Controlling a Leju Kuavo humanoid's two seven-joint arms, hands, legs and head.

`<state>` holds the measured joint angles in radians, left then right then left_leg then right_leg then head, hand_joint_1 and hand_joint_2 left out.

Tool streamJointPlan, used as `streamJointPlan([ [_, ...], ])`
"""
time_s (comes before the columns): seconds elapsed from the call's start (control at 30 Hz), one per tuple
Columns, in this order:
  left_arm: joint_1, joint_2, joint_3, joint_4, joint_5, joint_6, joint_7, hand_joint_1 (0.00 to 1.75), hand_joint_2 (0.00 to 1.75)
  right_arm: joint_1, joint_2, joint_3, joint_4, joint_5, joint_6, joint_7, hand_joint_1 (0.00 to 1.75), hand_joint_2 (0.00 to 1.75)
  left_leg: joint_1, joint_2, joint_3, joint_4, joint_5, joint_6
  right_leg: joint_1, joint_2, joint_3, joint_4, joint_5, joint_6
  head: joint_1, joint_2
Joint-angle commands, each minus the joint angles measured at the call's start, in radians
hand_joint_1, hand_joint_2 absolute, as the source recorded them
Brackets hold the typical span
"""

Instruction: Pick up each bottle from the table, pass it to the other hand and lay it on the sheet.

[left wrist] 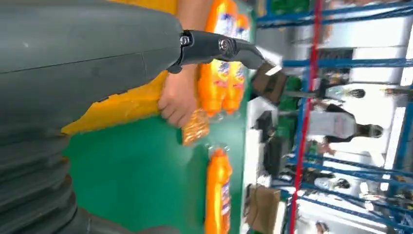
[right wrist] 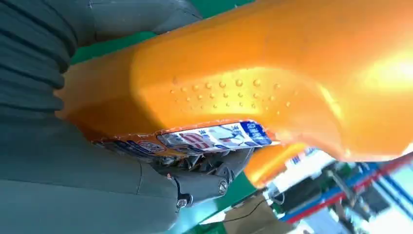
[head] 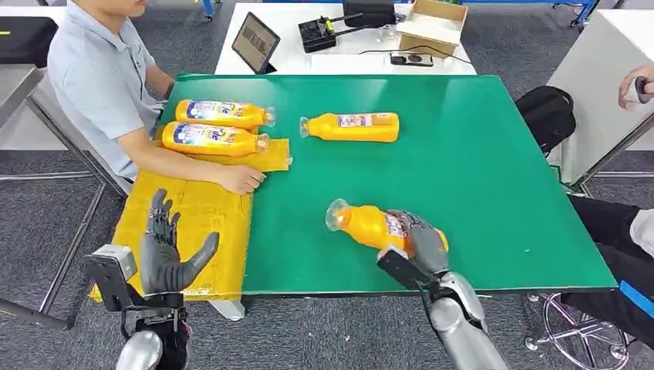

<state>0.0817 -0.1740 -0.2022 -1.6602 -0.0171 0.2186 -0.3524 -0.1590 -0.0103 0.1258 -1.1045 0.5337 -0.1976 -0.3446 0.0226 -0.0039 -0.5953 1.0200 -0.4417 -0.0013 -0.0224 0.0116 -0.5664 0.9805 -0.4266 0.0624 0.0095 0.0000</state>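
So two bottles (head: pixel 216 127) already lie on the yellow sheet (head: pixel 193 223) at upper left. The right hand (head: pixel 420 243) grips a third bottle (head: pixel 370 225) at lower centre; the left hand (head: pixel 166 250) waits open-fingered. A fourth bottle (head: pixel 355 126) remains on the green table (head: pixel 478 169), untouched.

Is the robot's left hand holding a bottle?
No, the left hand is raised open over the yellow sheet with nothing in it.

My right hand (head: pixel 420 245) covers the base end of the orange bottle (head: pixel 369 225) I hold. In my right wrist view, that bottle runs past the frame's edges. The yellow sheet (head: pixel 202 216) hides partly under a person's forearm (head: pixel 179 160). The bottle labels are too small to read.
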Motion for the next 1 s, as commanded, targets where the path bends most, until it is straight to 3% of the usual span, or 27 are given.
streamJointPlan([
  [0.03,0.037,0.025,-0.094,0.121,0.055,-0.044,-0.008,0.00,1.75,0.089,0.053,-0.065,-0.175,-0.159,-0.005,-0.092,1.75,1.75,-0.001,0.000,0.000,-0.002,-0.001,0.002,0.000,-0.002,-0.001,-0.001,-0.001,-0.004,-0.001,0.000],
  [0.13,0.035,0.026,-0.099,0.123,0.055,-0.046,-0.011,0.00,1.75,0.089,0.053,-0.068,-0.180,-0.167,-0.002,-0.096,1.75,1.75,-0.001,-0.002,-0.007,-0.001,0.001,0.001,-0.001,-0.003,-0.007,0.000,0.000,-0.002,-0.001,0.000],
  [0.3,0.038,0.049,-0.136,0.109,0.038,-0.088,-0.024,0.00,1.75,0.096,0.063,-0.071,-0.204,-0.203,0.003,-0.134,1.75,1.75,-0.001,-0.001,-0.007,-0.001,0.000,0.001,-0.001,-0.001,-0.006,-0.001,-0.001,-0.003,-0.001,0.000],
  [0.5,0.063,0.069,-0.202,0.081,0.033,-0.145,-0.073,0.00,1.75,0.055,0.094,-0.008,-0.233,-0.234,0.025,-0.154,1.54,1.75,-0.001,0.002,-0.010,-0.001,0.000,0.001,-0.001,0.002,-0.010,0.001,0.000,-0.002,-0.001,0.000],
  [0.87,0.033,0.055,-0.240,0.141,0.055,-0.156,-0.030,0.00,1.75,-0.038,0.127,0.128,-0.149,-0.176,-0.053,-0.187,1.45,1.75,-0.001,0.000,-0.010,-0.001,0.000,0.001,-0.001,0.000,-0.010,0.000,0.000,-0.002,-0.001,0.000],
  [1.0,-0.003,0.044,-0.255,0.177,0.086,-0.164,-0.027,0.00,1.75,-0.113,0.156,0.196,-0.030,-0.174,-0.069,-0.177,1.45,1.75,-0.001,0.003,-0.011,-0.001,0.001,0.001,-0.001,0.003,-0.011,0.001,0.001,-0.002,-0.001,0.000],
])
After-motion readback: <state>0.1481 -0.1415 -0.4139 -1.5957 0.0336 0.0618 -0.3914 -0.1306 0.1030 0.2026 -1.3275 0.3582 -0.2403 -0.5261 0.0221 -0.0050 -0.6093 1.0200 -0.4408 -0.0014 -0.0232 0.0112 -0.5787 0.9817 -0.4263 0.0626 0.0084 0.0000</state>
